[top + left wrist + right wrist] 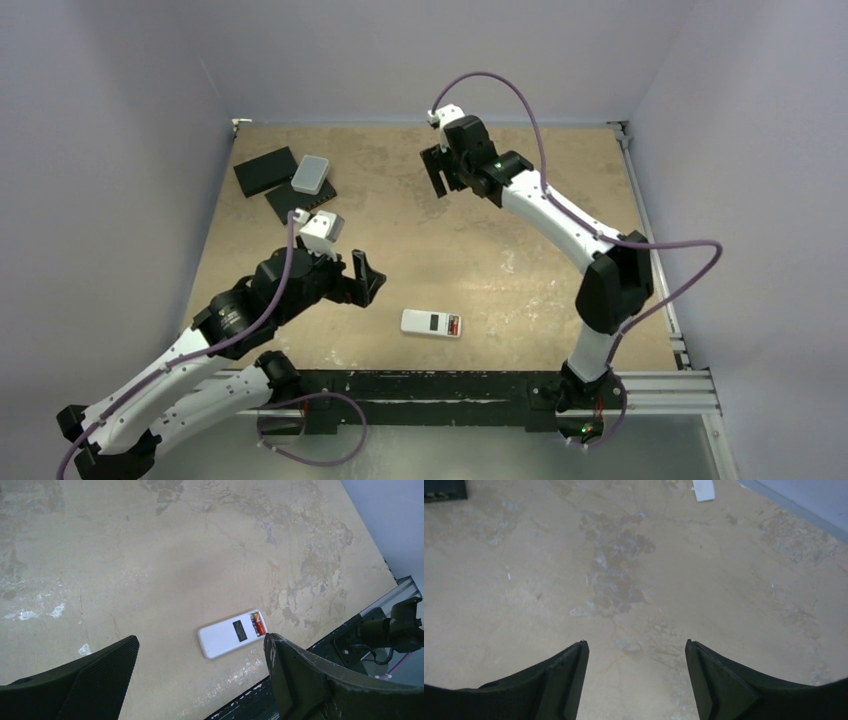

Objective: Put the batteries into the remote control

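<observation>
**Batteries in the bay: check the seating first**

The remote control (431,323) lies flat on the desk (500,230) at 6 o'clock, close to the near edge. It is back side up: plain white, with a small dark rectangle mid-body. Its open bay is at the 3 o'clock end in the top view. There the batteries (258,625) show as a reddish-orange sliver; we cannot make out the dark one beside it for sure.

We judge the loading to be nearly done, and the step in hand to be confirming that both cells sit flush. To do it well, we would come down straight over the bay end and press lightly along the cells, not across them. We would also steady the white body at its other end, so the light bar neither skates on the smooth desk nor tips.

The left gripper (367,277) hovers near the remote control at its 10 o'clock, jaws spread wide and holding nothing. The right gripper (636,644) is well apart at 12 o'clock, jaws spread over bare desk. Ahead of it lies a small white flat piece (703,489), perhaps the bay cover, though we cannot be sure. Far off at 10 o'clock, the black slabs (265,170) and the light grey box (310,173) play no part.
</observation>
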Controlling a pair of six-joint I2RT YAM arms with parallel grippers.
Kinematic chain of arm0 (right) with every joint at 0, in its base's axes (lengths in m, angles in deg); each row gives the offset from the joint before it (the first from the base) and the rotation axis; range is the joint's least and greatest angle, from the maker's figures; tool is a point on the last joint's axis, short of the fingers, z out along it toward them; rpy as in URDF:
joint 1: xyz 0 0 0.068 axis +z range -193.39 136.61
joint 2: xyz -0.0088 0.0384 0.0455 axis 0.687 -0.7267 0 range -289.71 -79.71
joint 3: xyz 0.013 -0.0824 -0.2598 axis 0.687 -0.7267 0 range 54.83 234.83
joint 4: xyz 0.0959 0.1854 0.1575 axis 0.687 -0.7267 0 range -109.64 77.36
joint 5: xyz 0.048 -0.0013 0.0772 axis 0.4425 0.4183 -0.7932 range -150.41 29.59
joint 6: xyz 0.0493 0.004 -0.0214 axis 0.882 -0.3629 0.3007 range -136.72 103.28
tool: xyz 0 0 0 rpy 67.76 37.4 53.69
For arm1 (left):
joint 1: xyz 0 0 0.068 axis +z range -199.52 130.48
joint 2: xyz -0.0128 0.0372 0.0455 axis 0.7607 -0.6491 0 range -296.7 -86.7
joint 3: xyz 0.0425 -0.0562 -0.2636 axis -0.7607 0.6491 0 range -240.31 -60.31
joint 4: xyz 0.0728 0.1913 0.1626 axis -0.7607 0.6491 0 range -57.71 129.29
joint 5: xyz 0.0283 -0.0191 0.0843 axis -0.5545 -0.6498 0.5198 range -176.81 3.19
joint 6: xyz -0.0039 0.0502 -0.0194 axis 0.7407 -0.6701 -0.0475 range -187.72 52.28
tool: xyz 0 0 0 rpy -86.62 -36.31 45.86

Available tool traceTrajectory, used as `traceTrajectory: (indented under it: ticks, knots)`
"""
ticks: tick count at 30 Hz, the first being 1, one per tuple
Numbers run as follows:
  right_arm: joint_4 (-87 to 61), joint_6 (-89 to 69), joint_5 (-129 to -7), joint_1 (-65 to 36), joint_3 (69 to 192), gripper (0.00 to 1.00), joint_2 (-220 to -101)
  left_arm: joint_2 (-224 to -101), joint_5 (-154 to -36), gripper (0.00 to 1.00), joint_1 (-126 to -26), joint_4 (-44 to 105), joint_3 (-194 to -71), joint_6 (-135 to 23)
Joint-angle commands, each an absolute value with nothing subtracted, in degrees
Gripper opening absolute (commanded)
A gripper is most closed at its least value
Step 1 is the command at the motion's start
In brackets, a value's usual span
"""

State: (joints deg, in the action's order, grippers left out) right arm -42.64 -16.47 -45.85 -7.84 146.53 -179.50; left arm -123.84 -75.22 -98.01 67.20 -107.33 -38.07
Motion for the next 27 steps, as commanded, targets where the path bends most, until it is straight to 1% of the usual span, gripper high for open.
traceTrajectory:
  ticks: [1, 6, 11, 16, 24, 27]
  knots:
    - [-41.40, -10.90, -45.16, -10.00, 158.89, 0.80, -186.38, -122.19, -75.61, 0.97, -97.93, 65.50, -107.28, -39.85]
    - [-42.63, -8.75, -46.98, -12.08, 171.60, 0.81, -196.97, -120.31, -75.45, 0.98, -97.93, 64.75, -106.62, -40.00]
    - [-42.66, -3.57, -47.27, -15.13, 181.62, 0.79, -206.37, -120.26, -75.63, 0.99, -97.89, 64.63, -106.44, -40.04]
    - [-39.19, 0.37, -49.45, -17.68, 185.26, 0.74, -212.10, -120.78, -75.35, 0.99, -97.87, 64.71, -106.45, -39.89]
    - [-32.37, 5.49, -51.16, -21.13, 187.85, 0.66, -217.68, -121.58, -74.96, 0.99, -97.80, 64.79, -106.49, -39.77]
    - [-30.33, 6.71, -51.58, -21.75, 190.13, 0.64, -220.08, -121.90, -74.94, 0.99, -97.86, 64.89, -106.46, -39.79]
